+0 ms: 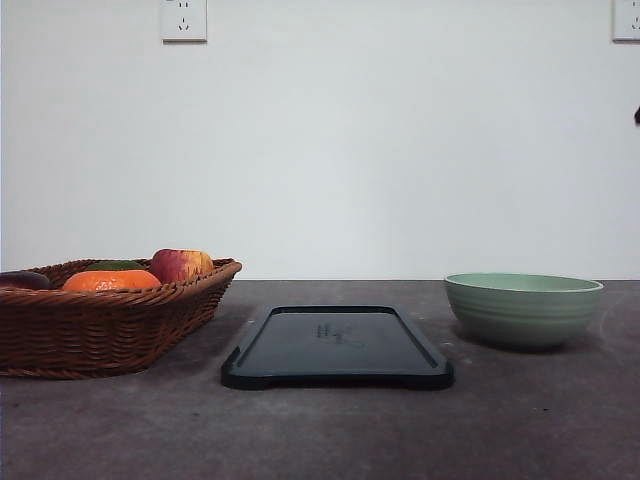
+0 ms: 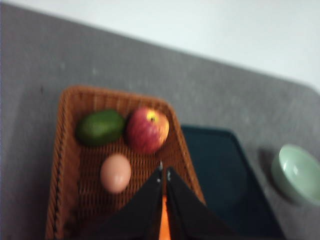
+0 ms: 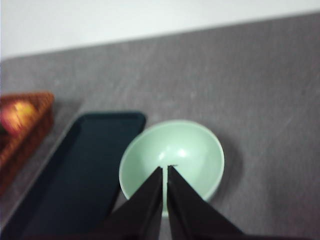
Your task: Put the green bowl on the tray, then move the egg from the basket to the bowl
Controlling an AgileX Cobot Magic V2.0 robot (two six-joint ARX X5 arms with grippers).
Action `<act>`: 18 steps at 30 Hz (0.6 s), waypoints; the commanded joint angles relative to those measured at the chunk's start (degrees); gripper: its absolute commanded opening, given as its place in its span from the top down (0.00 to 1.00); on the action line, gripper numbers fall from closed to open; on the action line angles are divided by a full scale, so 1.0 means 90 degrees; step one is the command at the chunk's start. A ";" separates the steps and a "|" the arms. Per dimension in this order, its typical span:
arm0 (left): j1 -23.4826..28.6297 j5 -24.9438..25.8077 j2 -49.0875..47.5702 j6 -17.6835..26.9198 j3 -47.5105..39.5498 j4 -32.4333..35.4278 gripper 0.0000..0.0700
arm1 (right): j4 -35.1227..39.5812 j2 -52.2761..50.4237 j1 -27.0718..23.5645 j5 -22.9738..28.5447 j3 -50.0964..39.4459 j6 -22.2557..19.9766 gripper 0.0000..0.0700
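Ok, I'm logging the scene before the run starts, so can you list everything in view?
green bowl: one, pale green, empty, on the table right of the tray
tray: one, black, bare, table centre
basket: one, brown wicker, left of the tray
egg: one, tan, in the basket
apple: one, red-yellow, in the basket
avocado: one, green, beside the apple
orange fruit: one, in the basket
wall sockets: two, white, on the wall
left end effector: shut, raised short of the basket
right end effector: shut, raised short of the bowl
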 commanded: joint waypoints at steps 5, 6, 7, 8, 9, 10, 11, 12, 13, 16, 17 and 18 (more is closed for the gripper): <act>-0.0239 0.0054 0.1013 0.0612 0.0756 -0.0905 1.00 | -0.0734 0.0893 0.0005 -0.0121 0.0605 -0.0429 0.99; -0.0276 0.0054 0.1138 0.0665 0.0829 -0.1018 1.00 | -0.0830 0.1012 0.0005 -0.0119 0.0681 -0.0488 0.99; -0.0316 0.0054 0.1246 0.0710 0.0878 -0.1088 1.00 | -0.0892 0.1105 0.0005 -0.0119 0.0741 -0.0544 0.99; -0.0357 0.0054 0.1341 0.0744 0.0916 -0.1128 1.00 | -0.0929 0.1187 0.0004 -0.0118 0.0789 -0.0578 0.99; -0.0398 0.0054 0.1421 0.0766 0.0942 -0.1141 1.00 | -0.0939 0.1255 0.0002 -0.0117 0.0822 -0.0591 0.99; -0.0431 0.0054 0.1468 0.0768 0.0953 -0.1133 1.00 | -0.0912 0.1282 0.0002 -0.0117 0.0824 -0.0591 0.99; -0.0460 0.0054 0.1502 0.0769 0.0958 -0.1122 1.00 | -0.0895 0.1297 0.0002 -0.0116 0.0824 -0.0596 0.99; -0.0486 0.0054 0.1525 0.0771 0.0958 -0.1107 1.00 | -0.0890 0.1299 0.0002 -0.0114 0.0824 -0.0608 0.99; -0.0504 0.0054 0.1527 0.0771 0.0958 -0.1104 0.98 | -0.0882 0.1297 0.0002 -0.0116 0.0824 -0.0609 0.99; -0.0532 0.0054 0.1527 0.0771 0.0958 -0.1079 0.76 | -0.0857 0.1294 0.0002 -0.0117 0.0826 -0.0700 0.89; -0.0532 0.0054 0.1527 0.0771 0.0958 -0.1080 0.65 | -0.0856 0.1294 0.0002 -0.0116 0.0826 -0.0749 0.80; -0.0532 0.0054 0.1527 0.0771 0.0958 -0.1083 0.54 | -0.0856 0.1294 0.0002 -0.0114 0.0824 -0.0785 0.69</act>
